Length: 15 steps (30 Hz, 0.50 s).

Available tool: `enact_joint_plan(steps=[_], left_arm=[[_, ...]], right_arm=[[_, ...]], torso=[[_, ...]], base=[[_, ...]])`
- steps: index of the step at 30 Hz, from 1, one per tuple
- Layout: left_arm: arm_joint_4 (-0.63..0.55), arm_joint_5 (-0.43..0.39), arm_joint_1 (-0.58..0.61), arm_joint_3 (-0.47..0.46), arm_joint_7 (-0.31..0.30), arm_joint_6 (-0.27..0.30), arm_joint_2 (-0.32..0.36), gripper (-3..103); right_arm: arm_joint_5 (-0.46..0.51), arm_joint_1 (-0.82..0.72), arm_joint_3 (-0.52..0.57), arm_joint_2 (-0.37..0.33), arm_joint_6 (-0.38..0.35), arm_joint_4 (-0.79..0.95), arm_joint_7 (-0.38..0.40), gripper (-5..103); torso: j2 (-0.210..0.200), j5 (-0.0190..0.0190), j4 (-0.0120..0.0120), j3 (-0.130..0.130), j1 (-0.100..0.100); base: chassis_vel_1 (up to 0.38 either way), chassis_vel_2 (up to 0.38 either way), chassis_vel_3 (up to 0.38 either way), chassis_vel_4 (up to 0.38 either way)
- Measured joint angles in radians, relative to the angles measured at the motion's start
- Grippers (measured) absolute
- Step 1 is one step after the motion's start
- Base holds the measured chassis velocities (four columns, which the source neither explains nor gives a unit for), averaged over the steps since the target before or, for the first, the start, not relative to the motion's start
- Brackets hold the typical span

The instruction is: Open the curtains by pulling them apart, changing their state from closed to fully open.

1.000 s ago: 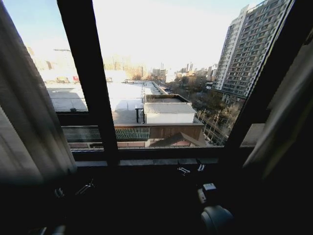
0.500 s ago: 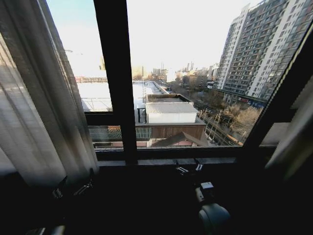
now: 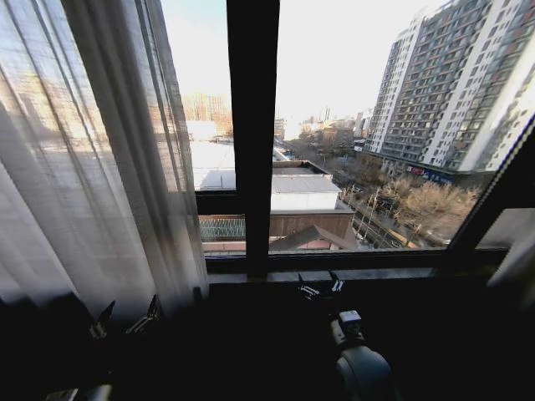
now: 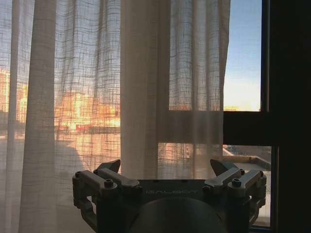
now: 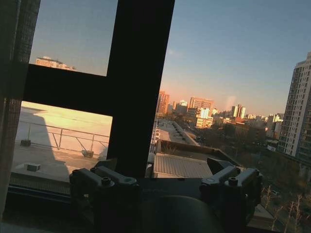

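The left curtain panel (image 3: 92,167), sheer white with vertical pleats, hangs over the left part of the window and ends left of the black centre bar. My left gripper (image 3: 127,319) stands low in front of its bottom hem, open and holding nothing. In the left wrist view the curtain (image 4: 112,87) hangs just beyond the open left gripper (image 4: 166,169). A sliver of the right curtain panel (image 3: 520,266) shows at the far right edge. My right gripper (image 3: 320,287) is open below the sill, facing bare glass; in the right wrist view the right gripper (image 5: 164,167) points at the frame.
A thick black window frame bar (image 3: 252,134) runs vertically through the middle, with a crossbar (image 5: 68,90) and a dark sill (image 3: 334,274) below. An edge of curtain (image 5: 14,97) shows in the right wrist view. Everything under the sill is in deep shadow.
The window frame and curtains have slid to the right in the head view, so the camera moved left. The left curtain now takes up more of the picture and the right one has nearly left it. Both grippers keep their places.
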Motion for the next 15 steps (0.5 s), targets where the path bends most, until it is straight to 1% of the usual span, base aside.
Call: enact_joint_plan(steps=[5,6,7,9,12,15], left_arm=[[0.006,0.0,-0.001,-0.002,0.0,-0.004,0.0,100],[0.008,0.0,-0.001,-0.004,0.0,-0.006,0.0,100],[0.008,0.0,-0.001,-0.004,0.0,-0.006,0.0,100],[0.008,0.0,-0.001,-0.007,0.0,-0.007,0.001,100],[0.008,-0.001,0.0,-0.012,0.0,-0.008,0.001,100],[0.008,-0.008,0.001,-0.019,0.0,-0.008,0.002,100]], right_arm=[[0.007,0.007,-0.01,0.003,0.006,-0.004,-0.002,100],[0.009,0.009,-0.009,0.004,0.011,-0.006,-0.008,100],[0.009,0.009,-0.009,0.004,0.011,-0.006,-0.008,100],[0.009,0.017,-0.003,0.006,0.024,-0.017,-0.012,100],[0.009,0.024,0.007,0.006,0.034,-0.024,-0.023,100],[0.009,0.03,0.019,0.005,0.037,-0.03,-0.057,100]], torso=[[0.0,0.0005,0.0003,0.0,0.0],[0.0,-0.0009,0.0,0.0,0.0],[0.0,-0.0009,0.0,0.0,0.0],[0.0,-0.001,0.0001,0.0,0.0],[0.0,-0.0003,0.0004,0.0,0.0],[0.0,0.0006,0.0,0.0,0.0]], base=[[0.33,0.337,-0.333,-0.327],[0.169,0.222,-0.215,-0.263],[0.169,0.222,-0.215,-0.263],[0.147,0.133,-0.142,-0.15],[0.104,0.037,-0.039,-0.066],[0.016,0.005,-0.004,0.005]])
